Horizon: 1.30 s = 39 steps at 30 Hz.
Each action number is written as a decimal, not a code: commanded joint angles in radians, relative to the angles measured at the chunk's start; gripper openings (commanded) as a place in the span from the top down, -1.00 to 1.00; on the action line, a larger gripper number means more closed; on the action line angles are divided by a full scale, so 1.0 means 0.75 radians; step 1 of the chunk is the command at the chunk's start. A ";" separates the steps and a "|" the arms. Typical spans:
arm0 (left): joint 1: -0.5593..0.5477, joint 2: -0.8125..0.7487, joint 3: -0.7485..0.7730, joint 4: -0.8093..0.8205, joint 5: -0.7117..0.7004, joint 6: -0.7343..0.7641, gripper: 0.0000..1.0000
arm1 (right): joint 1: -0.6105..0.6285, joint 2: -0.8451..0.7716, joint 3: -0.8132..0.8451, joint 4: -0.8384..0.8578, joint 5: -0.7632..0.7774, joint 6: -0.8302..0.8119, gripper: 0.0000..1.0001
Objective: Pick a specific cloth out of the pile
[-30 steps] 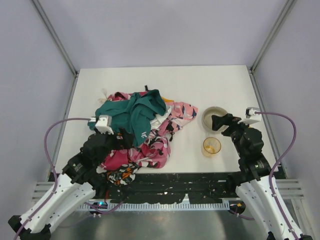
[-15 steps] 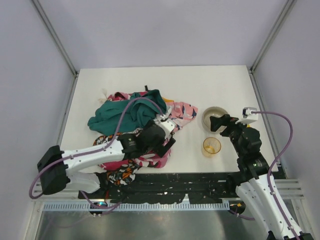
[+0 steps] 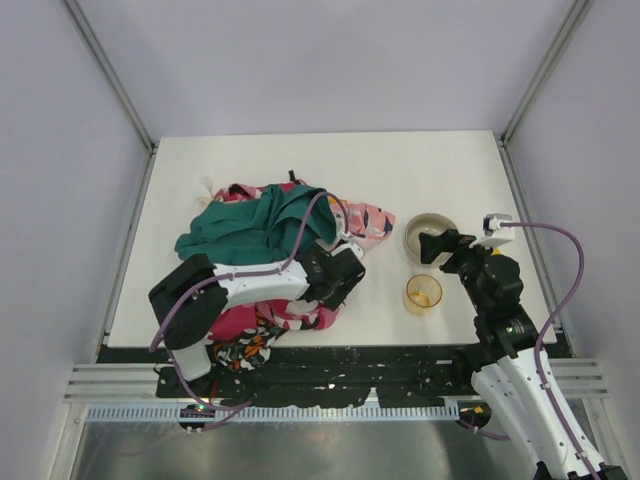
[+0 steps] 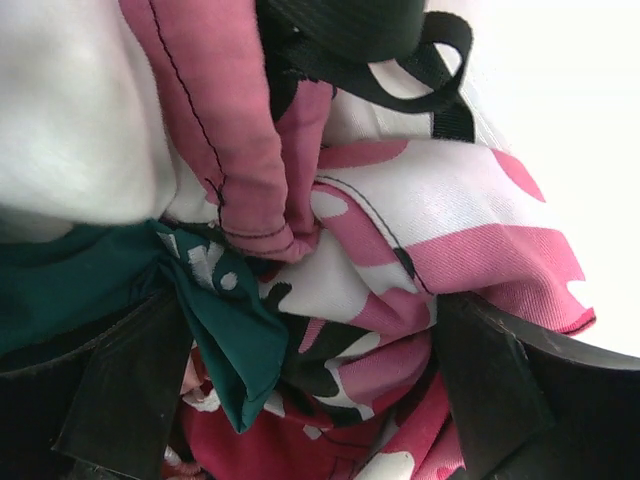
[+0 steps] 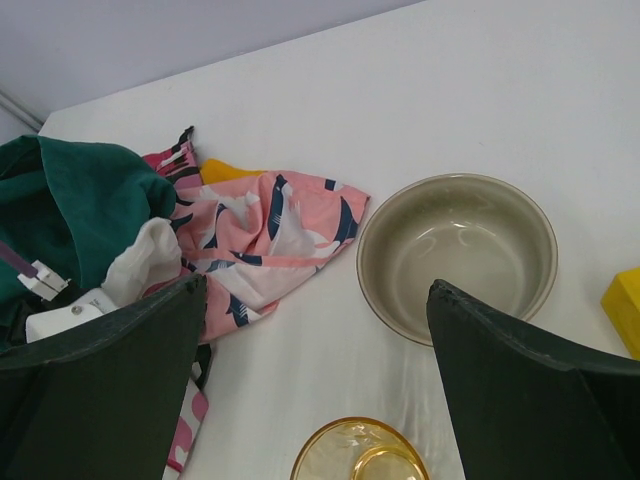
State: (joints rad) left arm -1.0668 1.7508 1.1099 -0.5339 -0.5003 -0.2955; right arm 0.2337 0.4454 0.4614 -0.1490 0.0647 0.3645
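Observation:
The pile (image 3: 270, 260) lies on the left half of the table. The teal cloth (image 3: 250, 225) is on top and the pink floral cloth (image 3: 368, 220) spreads to the right. Of the mustard-orange cloth only a small corner (image 5: 228, 172) shows, poking out from under the floral cloth's far edge. My left gripper (image 3: 335, 275) is pushed into the pile's right side. Its jaws are open around pink-white-black patterned fabric (image 4: 380, 320) and a teal fold (image 4: 225, 330). My right gripper (image 3: 432, 245) is open and empty, held above the table near the bowl.
A grey-beige bowl (image 3: 415, 232) stands right of the pile, with an amber glass cup (image 3: 423, 293) just in front of it. A yellow object (image 5: 622, 310) sits at the right edge of the right wrist view. A black strap (image 4: 420, 70) lies on the pile.
My left arm has swung from the pile's left side across to its right side, and the gripper is now down in the fabric. The right arm has barely moved.

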 commanded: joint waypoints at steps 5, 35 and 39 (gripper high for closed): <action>0.130 0.169 -0.040 -0.016 0.156 -0.168 -0.97 | 0.001 -0.015 0.000 0.070 0.006 -0.034 -0.90; 0.373 -0.395 0.259 -0.485 -0.754 -0.162 1.00 | 0.058 0.124 0.078 0.094 -0.438 -0.097 -0.91; 0.487 -0.491 0.210 -0.491 -0.712 -0.183 1.00 | 0.319 0.267 0.111 0.162 -0.414 -0.146 -0.90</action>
State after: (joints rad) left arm -0.7673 1.4490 1.2816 -0.8303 -0.9253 -0.4194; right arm 0.3145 0.5629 0.4778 -0.1173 -0.2104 0.3061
